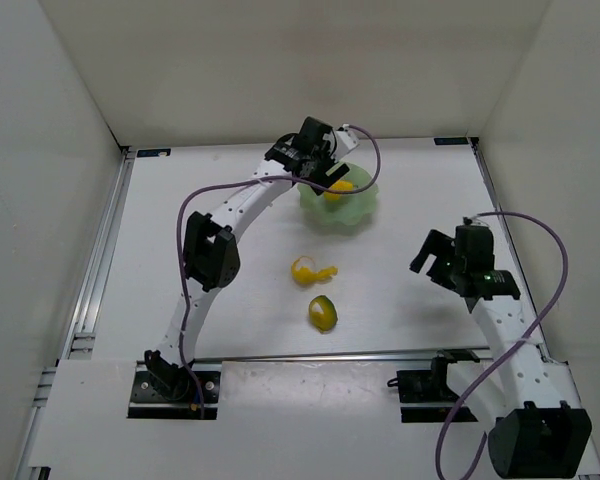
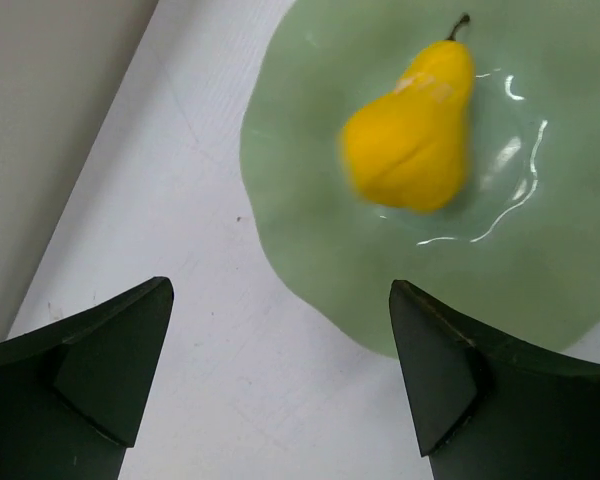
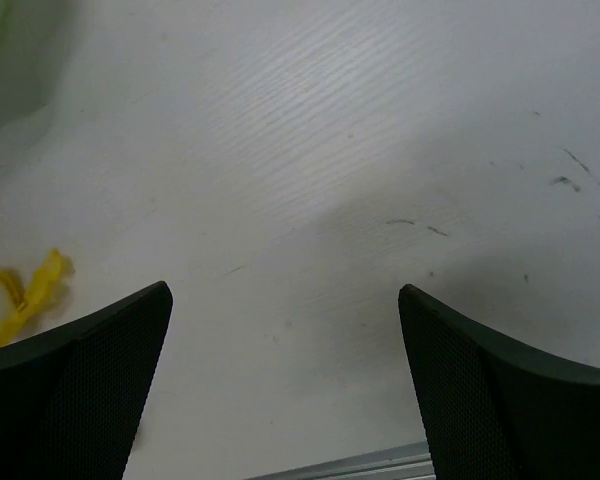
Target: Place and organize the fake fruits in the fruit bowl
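Bowl holds 1 yellow pear; left fingers and right fingers spread, empty.

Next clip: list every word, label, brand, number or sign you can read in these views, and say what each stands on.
No text can be read in any view.
The pear, bowl, curled fruit and oval fruit carry no print.
The far-left tag and far-right tag at the corners of the table are too small to tell if they bear text.
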`<state>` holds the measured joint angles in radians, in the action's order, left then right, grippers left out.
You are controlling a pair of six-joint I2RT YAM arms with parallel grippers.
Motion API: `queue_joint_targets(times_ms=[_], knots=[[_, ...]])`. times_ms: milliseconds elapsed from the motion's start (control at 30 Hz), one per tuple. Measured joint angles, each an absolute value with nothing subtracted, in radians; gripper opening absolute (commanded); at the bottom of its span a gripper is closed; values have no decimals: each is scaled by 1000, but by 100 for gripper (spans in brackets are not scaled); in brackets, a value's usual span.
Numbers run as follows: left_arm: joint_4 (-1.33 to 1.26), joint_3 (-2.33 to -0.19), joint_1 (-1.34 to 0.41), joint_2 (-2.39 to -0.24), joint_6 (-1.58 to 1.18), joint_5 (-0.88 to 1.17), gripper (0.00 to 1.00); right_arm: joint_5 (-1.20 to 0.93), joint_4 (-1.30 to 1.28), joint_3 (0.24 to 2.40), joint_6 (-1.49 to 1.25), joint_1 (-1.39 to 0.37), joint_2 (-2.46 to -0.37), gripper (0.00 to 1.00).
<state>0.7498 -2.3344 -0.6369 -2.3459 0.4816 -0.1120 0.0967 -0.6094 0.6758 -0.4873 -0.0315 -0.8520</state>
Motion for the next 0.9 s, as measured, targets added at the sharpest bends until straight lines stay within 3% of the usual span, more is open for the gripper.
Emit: queue_joint_targets(times_ms=[300, 533, 733, 833, 867, 900], knots=[[748, -2183, -587, -2124, 330, -149, 100, -75, -564, 813, -321, -506, -1005, 99], [696, -1763, -412, -1654, 265, -200, 100, -61, -530, 951, -290, -925, -1312, 99], [702, -1401, -231, -1471, 220, -210, 100, 26, -529, 1011, -308, -1031, -1573, 98], [714, -1228, -156, -1433, 208, -209, 100, 86, -539, 1015, -336, -1032, -1622, 86], [720, -1182, -138, -1418, 206, -209, 100, 105, -544, 1016, -345, -1032, -1625, 70], [729, -1134, -121, -1394, 202, -209, 100, 121, -547, 1016, -354, -1031, -1625, 62]])
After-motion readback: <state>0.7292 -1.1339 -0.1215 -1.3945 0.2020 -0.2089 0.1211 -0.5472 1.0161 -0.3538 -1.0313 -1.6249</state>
